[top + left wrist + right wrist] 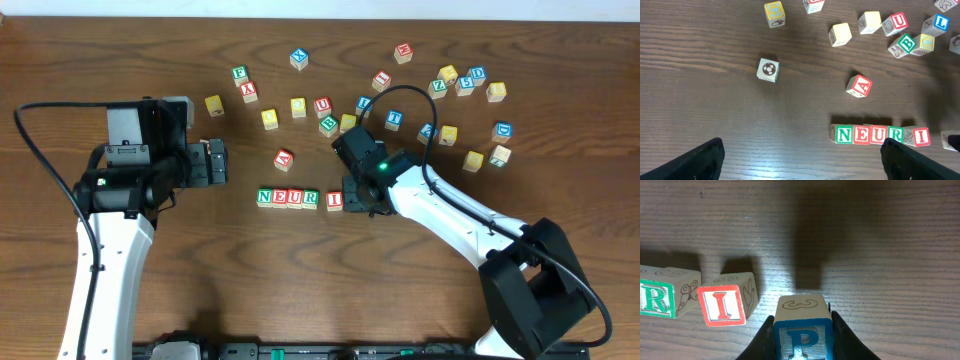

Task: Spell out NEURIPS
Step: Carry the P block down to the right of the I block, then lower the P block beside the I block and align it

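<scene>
Left hand: fingers spread wide, holding nothing. It hovers over bare table, off the N end of the row and apart from it.
Right hand: fingers pressed against two opposite sides of the P cube, pinching it.
P cube: blue letter on the face turned to the wrist camera, upright between the fingers. It sits just beyond the I cube, at the open end of the row. Whether its base rests on the table cannot be told.
N cube: green letter, first in the row.
E cube: red letter, touching N.
U cube: red letter, touching E.
R cube: green letter, touching U.
I cube: red letter, just beside R and turned slightly off the line of the row. Contact with R cannot be confirmed.
Row: reads N, E, U, R, I along the near middle of the table.
A cube: red letter, lying alone between the row and the scattered cubes, turned at an angle.
Scattered cubes: many loose cubes on the far half of the table, among them a green B cube and a blue L cube. Most letters are too small to read from overhead.
</scene>
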Robot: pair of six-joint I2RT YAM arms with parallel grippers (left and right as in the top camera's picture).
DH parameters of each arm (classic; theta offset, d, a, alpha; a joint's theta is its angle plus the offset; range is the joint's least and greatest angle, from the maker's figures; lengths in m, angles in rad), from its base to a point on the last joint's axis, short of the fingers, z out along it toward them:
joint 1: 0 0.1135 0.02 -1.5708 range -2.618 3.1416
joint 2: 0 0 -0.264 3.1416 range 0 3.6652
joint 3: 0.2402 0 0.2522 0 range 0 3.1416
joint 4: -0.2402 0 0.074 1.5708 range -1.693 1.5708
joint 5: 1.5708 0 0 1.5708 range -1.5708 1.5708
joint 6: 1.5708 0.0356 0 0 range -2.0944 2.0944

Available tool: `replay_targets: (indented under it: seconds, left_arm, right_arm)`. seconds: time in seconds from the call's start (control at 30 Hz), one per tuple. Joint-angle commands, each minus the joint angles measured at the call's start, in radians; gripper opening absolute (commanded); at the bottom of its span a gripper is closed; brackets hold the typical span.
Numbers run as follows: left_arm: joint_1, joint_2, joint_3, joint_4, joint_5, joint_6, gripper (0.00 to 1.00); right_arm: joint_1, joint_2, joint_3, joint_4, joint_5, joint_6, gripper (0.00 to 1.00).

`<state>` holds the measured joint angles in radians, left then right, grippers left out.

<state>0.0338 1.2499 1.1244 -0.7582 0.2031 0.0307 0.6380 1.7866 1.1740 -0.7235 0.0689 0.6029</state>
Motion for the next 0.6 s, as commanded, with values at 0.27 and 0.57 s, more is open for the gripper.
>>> replay_targets:
  seconds: [0.27,0.57]
  left_arm:
    - [0.005,-0.002,0.023,-0.001,-0.006,0.01,0.98]
    - [0.005,-0.002,0.022,-0.001,-0.006,0.01,0.98]
  right_arm:
    - [0.067,-0.006,-0.062,0.111,0.049,0.048,0.09]
    - [0.071,-0.006,-0.064,0.112,0.062,0.048,0.1]
